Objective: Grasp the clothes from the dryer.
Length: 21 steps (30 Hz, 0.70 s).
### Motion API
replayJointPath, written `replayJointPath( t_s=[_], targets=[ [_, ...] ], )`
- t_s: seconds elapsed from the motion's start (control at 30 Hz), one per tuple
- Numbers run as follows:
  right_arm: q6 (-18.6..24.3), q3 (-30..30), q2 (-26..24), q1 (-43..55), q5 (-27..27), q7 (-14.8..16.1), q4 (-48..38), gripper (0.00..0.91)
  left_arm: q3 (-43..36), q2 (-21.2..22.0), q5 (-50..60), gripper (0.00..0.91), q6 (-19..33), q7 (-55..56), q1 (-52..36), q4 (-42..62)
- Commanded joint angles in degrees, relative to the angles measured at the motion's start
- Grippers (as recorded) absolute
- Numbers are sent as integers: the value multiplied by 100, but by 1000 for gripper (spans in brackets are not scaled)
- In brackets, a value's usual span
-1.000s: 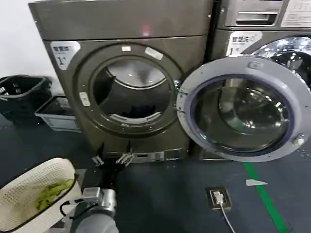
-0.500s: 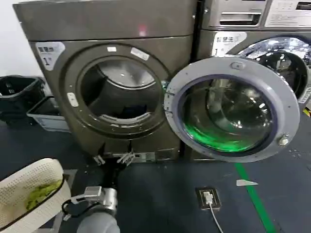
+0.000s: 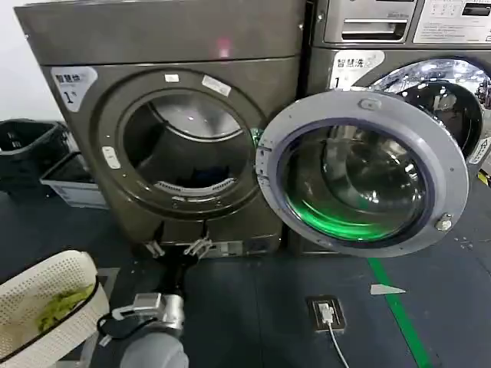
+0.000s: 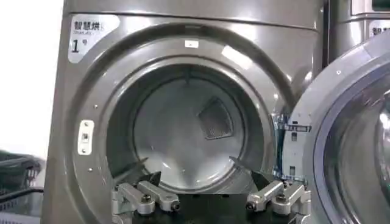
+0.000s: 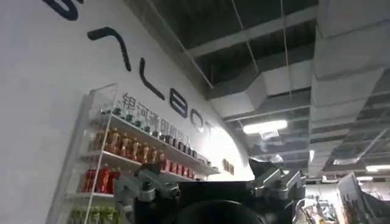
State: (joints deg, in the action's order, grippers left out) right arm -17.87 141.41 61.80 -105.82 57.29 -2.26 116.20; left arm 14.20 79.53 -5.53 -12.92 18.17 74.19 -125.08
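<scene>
The bronze-grey dryer stands ahead with its grey-rimmed glass door swung wide open to the right. The clothes, a dark navy heap, lie low at the bottom of the drum just behind the mouth's lower lip. My left gripper hovers open and empty in front of the dryer's base, below the drum mouth. In the left wrist view the left gripper faces the dryer with its fingers spread below the porthole. My right gripper is open, empty, and raised toward a ceiling and a wall.
A white perforated basket holding a yellow-green cloth sits at my lower left. A black basket and a grey crate stand left of the dryer. A silver machine is behind the open door. A floor socket and a green line lie on the right.
The head view has shifted, so the dryer and its door now sit further left in the picture. The left gripper stays open before the dryer's base.
</scene>
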Motion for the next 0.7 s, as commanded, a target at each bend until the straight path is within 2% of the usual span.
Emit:
replayJointPath(
  t_s=[0.03,0.2,0.7],
  targets=[
    [371,58,2,-45,106,10,-3,907,13,-8,21,907,-3,110,35,-18],
    [429,64,23,-62,124,19,39,907,17,-8,24,907,31,51,49,-89],
    [113,86,150,-69,-73,141,193,907,19,37,-26,907,60,11,-38,-52]
  ],
)
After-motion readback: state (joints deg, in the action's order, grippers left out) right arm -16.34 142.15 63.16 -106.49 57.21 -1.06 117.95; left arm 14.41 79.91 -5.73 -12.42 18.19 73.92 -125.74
